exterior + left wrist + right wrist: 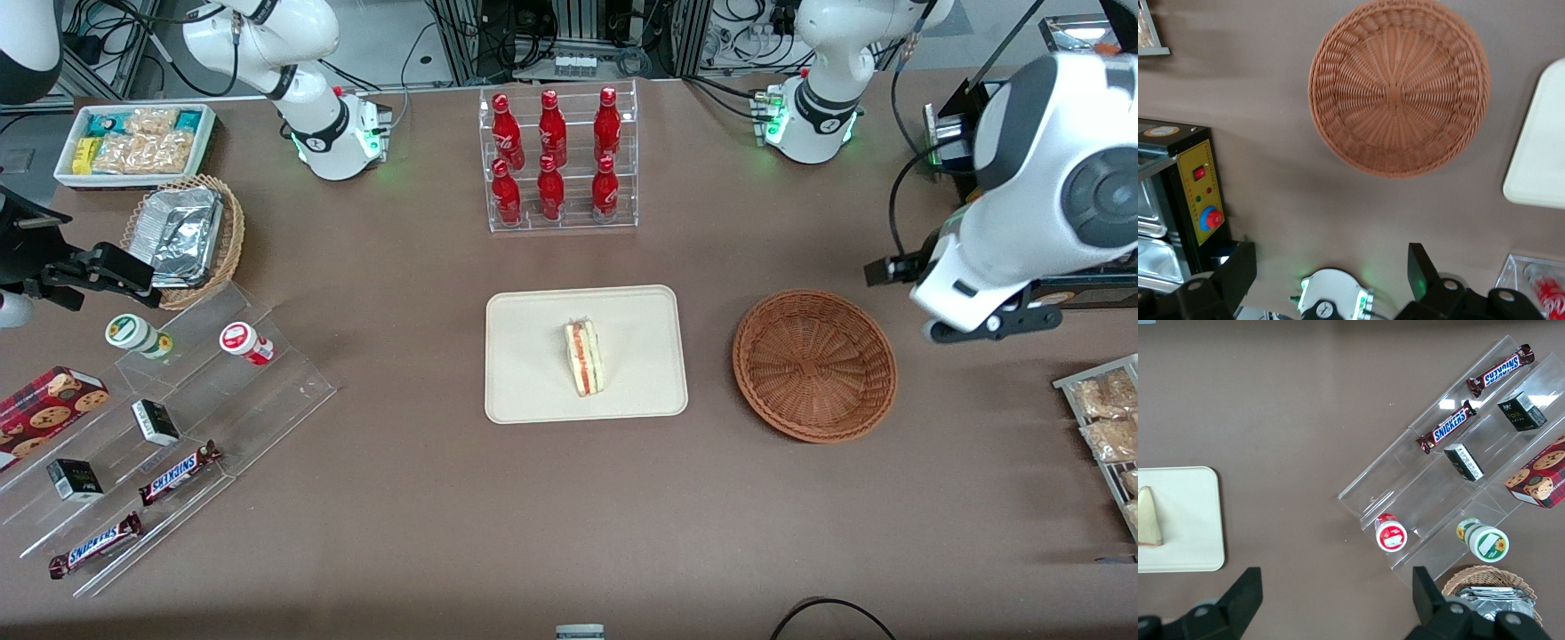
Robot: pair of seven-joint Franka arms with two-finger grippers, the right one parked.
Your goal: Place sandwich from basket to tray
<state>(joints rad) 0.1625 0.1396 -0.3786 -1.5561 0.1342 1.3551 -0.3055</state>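
Note:
The sandwich (583, 357) is a wrapped wedge with red and green filling, lying on its side in the middle of the cream tray (533, 391). The parked arm's wrist view shows the sandwich (1148, 518) on the tray (1198, 520) too. Beside the tray, toward the working arm's end, sits the reddish-brown wicker basket (814, 364), with nothing in it. My gripper (969, 302) hangs high above the table, beside the basket and well apart from the sandwich. In the left wrist view the gripper (1330, 270) is open and holds nothing, with the basket (1399, 87) and a tray corner (1541, 147) below it.
A clear rack of red bottles (558, 160) stands farther from the camera than the tray. A black oven (1178, 200) and a rack of snack bags (1107, 418) are at the working arm's end. Clear display steps (169, 427) with snacks and a foil-filled tan basket (187, 236) are at the parked arm's end.

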